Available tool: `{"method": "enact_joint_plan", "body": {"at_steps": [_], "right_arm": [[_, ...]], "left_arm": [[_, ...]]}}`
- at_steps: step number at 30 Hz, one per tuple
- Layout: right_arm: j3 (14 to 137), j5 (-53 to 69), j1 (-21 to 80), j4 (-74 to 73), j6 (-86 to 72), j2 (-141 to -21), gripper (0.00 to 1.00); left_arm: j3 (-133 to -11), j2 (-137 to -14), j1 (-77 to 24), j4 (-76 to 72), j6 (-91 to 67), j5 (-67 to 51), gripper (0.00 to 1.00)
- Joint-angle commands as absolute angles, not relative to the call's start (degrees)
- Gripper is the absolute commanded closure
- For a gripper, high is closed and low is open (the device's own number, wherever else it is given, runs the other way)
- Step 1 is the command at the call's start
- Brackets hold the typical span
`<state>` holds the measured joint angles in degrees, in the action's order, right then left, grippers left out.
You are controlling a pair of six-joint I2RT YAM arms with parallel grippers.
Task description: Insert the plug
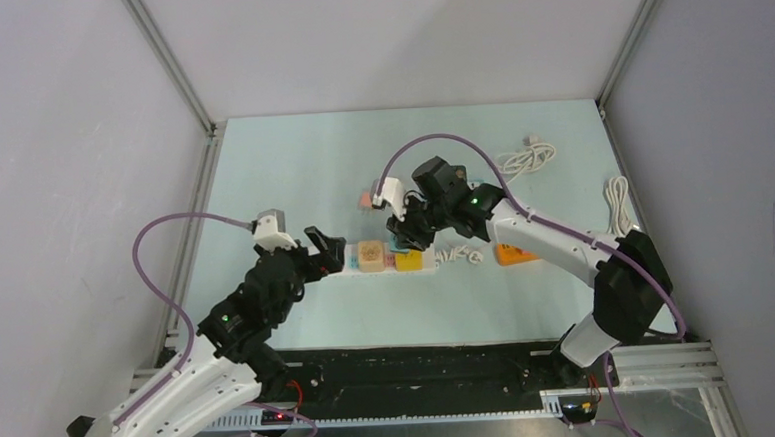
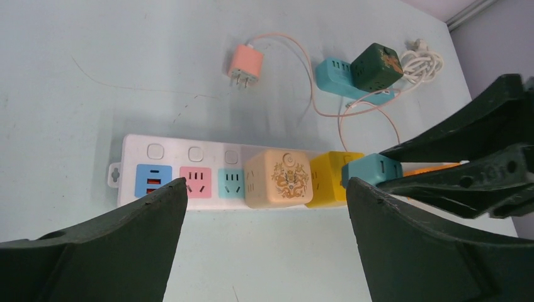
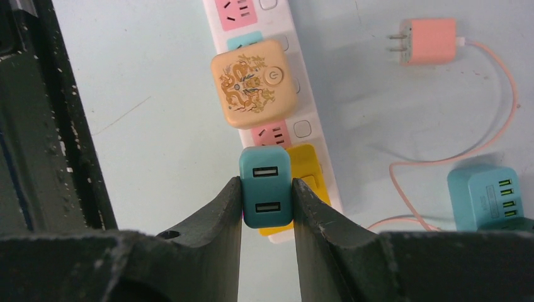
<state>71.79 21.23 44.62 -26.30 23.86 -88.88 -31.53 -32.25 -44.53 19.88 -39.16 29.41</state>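
Right claw [image 3: 266,196] pinches boxy teal plug [image 3: 265,179], seemingly smooth plastic.

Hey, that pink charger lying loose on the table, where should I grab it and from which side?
Take the pink charger by its two plain side faces, coming straight down from above. It lies flat, prongs at one end and cable at the other, so probably only those sides are free.
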Motion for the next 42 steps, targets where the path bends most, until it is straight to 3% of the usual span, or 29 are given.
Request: {"method": "enact_joint_plan", "body": {"at_steps": [1, 15, 42], "right_arm": [[73.3, 19.51, 44.87, -26.09, 28.99, -90.22, 1.0], [70.75, 26.24, 43.0, -28.48, 34.09, -87.01, 1.0], [69.3, 24.6, 41.52, -26.07, 40.11, -90.85, 1.0]], "left_arm": [[-32.02, -32.06, -43.49, 18.73, -40.07, 26.92, 0.0], [-31.3, -31.75, -42.99, 18.73, -39.96, 26.29, 0.0], [-30.78, -32.56, -42.74, 18.86, -39.83, 25.77, 0.0]]}}
